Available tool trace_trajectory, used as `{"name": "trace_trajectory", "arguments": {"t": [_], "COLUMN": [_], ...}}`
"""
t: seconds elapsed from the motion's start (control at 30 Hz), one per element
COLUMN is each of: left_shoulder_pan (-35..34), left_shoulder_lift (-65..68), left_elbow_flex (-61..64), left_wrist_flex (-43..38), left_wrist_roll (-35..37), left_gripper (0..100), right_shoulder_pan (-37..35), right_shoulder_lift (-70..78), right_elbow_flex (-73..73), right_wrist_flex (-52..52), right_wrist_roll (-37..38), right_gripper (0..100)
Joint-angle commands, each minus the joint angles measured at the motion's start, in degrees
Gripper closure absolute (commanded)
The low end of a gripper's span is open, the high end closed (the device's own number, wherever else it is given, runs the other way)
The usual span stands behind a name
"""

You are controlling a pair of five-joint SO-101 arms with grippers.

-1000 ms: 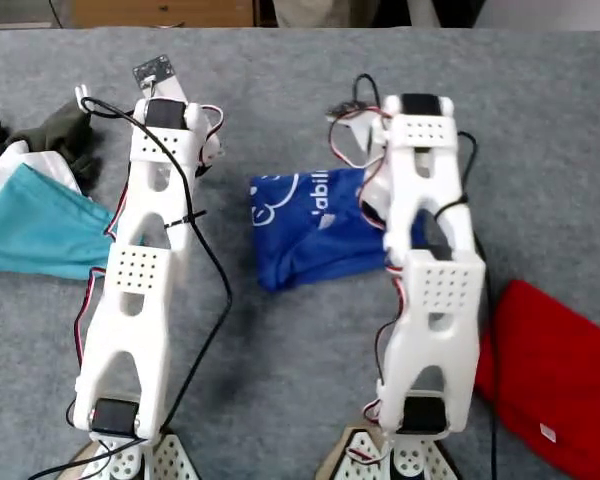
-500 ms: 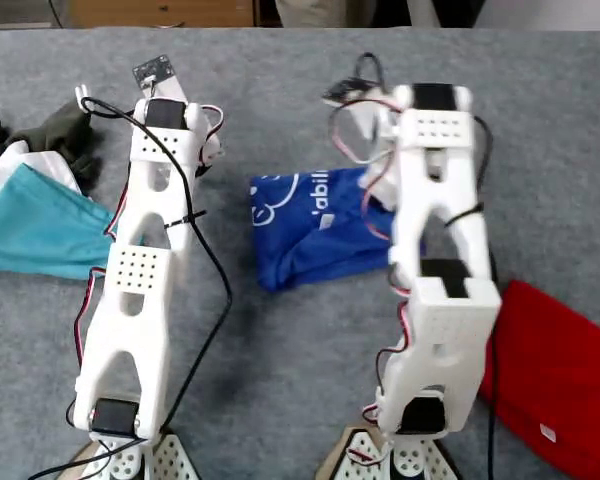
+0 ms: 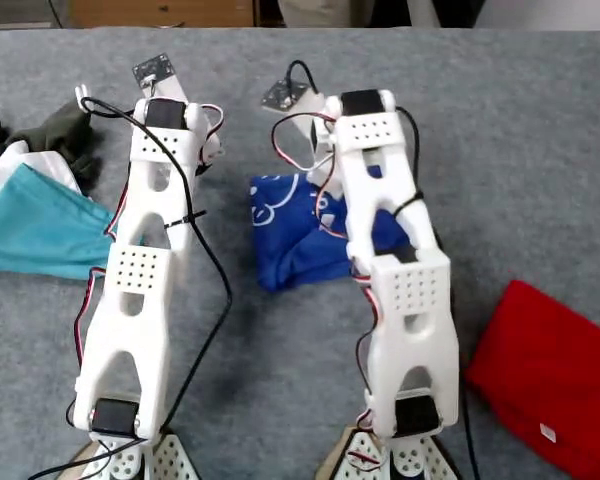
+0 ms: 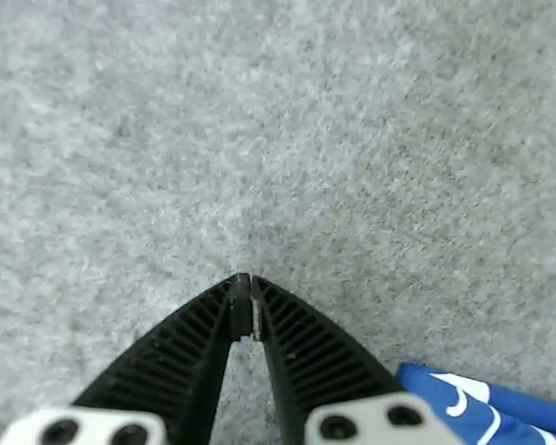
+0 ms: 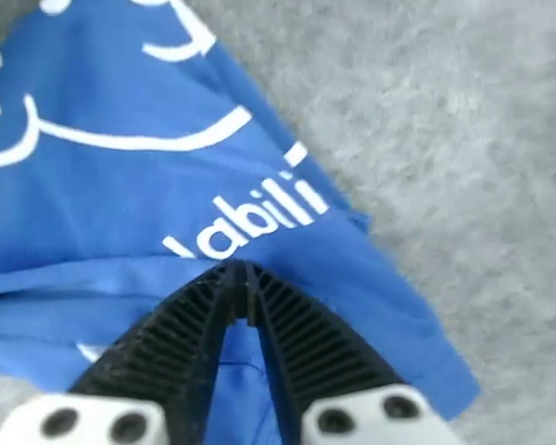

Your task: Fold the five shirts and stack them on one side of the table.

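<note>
The blue shirt [image 3: 285, 245] lies loosely bunched on the grey table [image 3: 540, 140], in the middle between the two arms. White print shows on its upper side. The right arm [image 3: 405, 300] stretches across it and hides part of the cloth.

In its own wrist view, the right gripper [image 5: 239, 278] has its black ribbed fingers [image 5: 301, 348] pressed together at the tips. It hangs just over the printed part of the shirt, near a folded edge. No cloth shows between the fingers, and I cannot tell whether the tips touch the fabric.

The left arm [image 3: 140, 270] reaches straight up the table, beside the blue shirt and apart from it. The left gripper [image 4: 244, 298] is also clenched, tips meeting, with nothing in it. It is over bare table, and a corner of the blue shirt shows just beside one finger.

At the left edge of the table a teal shirt [image 3: 40, 225] rests on top of a white shirt [image 3: 2, 172]. A dark green shirt [image 3: 55, 130] is crumpled just behind them and touches the white one.

A red shirt [image 3: 555, 365] lies flat near the right front corner, well apart from the others and close to the base of the right arm.
</note>
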State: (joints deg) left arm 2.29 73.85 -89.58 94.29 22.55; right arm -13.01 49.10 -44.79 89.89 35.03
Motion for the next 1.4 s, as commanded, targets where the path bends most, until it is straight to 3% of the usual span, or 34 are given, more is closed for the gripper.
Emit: {"name": "trace_trajectory", "arguments": {"t": [0.0, 0.23, 0.47, 0.6, 0.77, 0.93, 1.13, 1.37], "left_shoulder_pan": [-0.4, -0.4, -0.4, -0.4, -0.4, -0.3, -0.4, -0.4], "left_shoulder_lift": [-0.9, -0.9, -0.8, -0.8, -0.8, -0.8, -0.8, -0.8], "left_elbow_flex": [-0.8, -0.8, -0.8, -0.8, -0.8, -0.8, -0.8, -0.8], "left_wrist_flex": [-1.0, -1.0, -1.0, -1.0, -1.0, -1.0, -1.0, -1.1], "left_wrist_roll": [-0.2, -0.2, -0.2, -0.2, -0.2, -0.2, -0.2, -0.2], "left_gripper": [98, 98, 98, 98, 98, 98, 98, 98], "right_shoulder_pan": [1.5, 6.0, 10.2, 12.7, 15.3, 10.4, 0.4, -1.0], "right_shoulder_lift": [1.7, 3.2, -5.7, -12.0, -19.0, -20.8, -12.6, -1.0], "right_elbow_flex": [-5.8, -8.4, 8.0, 18.9, 18.9, 12.1, 8.7, -1.4], "right_wrist_flex": [4.7, 12.6, 12.6, 12.3, 11.6, 3.3, -8.3, -6.2], "right_wrist_roll": [0.2, 0.4, 0.7, 4.6, 4.7, 4.6, 4.3, -1.2], "right_gripper": [99.0, 99.0, 99.0, 99.0, 99.0, 99.0, 98.8, 98.8]}}
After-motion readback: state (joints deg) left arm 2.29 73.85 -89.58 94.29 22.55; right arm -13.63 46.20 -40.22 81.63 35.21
